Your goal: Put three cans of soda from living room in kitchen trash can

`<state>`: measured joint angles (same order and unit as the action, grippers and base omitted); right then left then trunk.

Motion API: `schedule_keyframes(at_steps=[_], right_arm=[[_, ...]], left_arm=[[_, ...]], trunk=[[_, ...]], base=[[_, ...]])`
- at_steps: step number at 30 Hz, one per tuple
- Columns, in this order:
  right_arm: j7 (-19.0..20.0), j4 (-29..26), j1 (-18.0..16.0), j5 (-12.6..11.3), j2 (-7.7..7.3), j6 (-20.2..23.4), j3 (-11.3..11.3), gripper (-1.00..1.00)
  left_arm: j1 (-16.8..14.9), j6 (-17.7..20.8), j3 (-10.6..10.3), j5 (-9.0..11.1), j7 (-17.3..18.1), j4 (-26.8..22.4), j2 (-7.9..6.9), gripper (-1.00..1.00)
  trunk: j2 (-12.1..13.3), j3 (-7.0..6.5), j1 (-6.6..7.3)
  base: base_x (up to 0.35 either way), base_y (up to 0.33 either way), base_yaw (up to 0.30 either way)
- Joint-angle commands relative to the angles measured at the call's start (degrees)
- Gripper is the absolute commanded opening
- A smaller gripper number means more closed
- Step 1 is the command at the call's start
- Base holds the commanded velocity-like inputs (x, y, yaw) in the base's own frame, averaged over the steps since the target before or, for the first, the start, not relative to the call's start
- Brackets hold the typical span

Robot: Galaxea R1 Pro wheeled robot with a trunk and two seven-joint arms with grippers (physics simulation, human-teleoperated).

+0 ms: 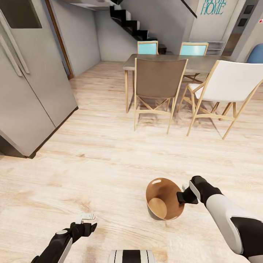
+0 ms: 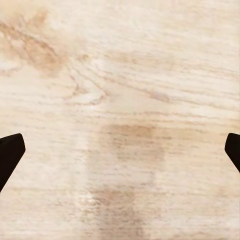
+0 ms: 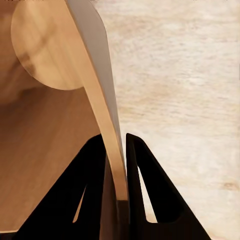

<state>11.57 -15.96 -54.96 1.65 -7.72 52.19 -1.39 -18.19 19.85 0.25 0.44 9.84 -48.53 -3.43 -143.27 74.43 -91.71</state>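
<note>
On the kitchen floor [image 1: 109,153], at five o'clock, the right claw [image 3: 116,150] pinches the bin's [image 1: 160,197] rim to carry it; the left claw [image 1: 86,219] hangs wide, empty.

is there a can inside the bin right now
No, the bin shows only its bare wood-toned floor and walls in the head view, while the right tool pinches its rim.

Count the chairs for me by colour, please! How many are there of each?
Teal chairs: 2
Brown chairs: 1
White chairs: 1
Total: 4 chairs, all around the table
</note>
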Motion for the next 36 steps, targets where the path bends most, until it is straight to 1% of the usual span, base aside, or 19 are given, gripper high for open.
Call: schedule_keyframes(at_steps=[1,7,16,18,36], right_arm=[[-0.2,0.0,0.1,1.4,-0.01,-0.2,0.5,-1.00],[-0.2,0.2,0.1,1.3,-0.11,-3.5,0.4,-1.00],[-0.1,0.2,0.2,1.3,-0.08,-3.9,0.4,-1.00],[-0.1,0.2,0.2,1.1,0.00,-3.9,0.3,-1.00],[-0.1,0.2,0.2,1.1,0.06,-3.9,0.4,-1.00]], left_arm=[[0.0,0.0,0.0,0.0,0.0,0.0,0.00,1.00],[0.0,0.0,0.0,0.0,0.0,0.1,0.00,1.00],[0.0,-0.1,-0.1,0.0,-0.1,-0.1,0.04,1.00],[0.0,0.2,-0.1,-0.2,0.2,0.5,0.00,1.00],[0.0,0.4,-0.2,-0.4,0.2,0.6,0.00,1.00]], trunk=[[0.0,0.01,-0.01],[0.0,0.01,-0.01],[0.0,0.01,-0.01],[0.0,-0.43,0.04],[7.3,-3.66,3.99]], base=[[0.000,0.000,0.000],[0.000,0.000,0.000],[0.000,0.000,0.000],[0.000,0.000,0.000],[0.000,0.000,0.000]])
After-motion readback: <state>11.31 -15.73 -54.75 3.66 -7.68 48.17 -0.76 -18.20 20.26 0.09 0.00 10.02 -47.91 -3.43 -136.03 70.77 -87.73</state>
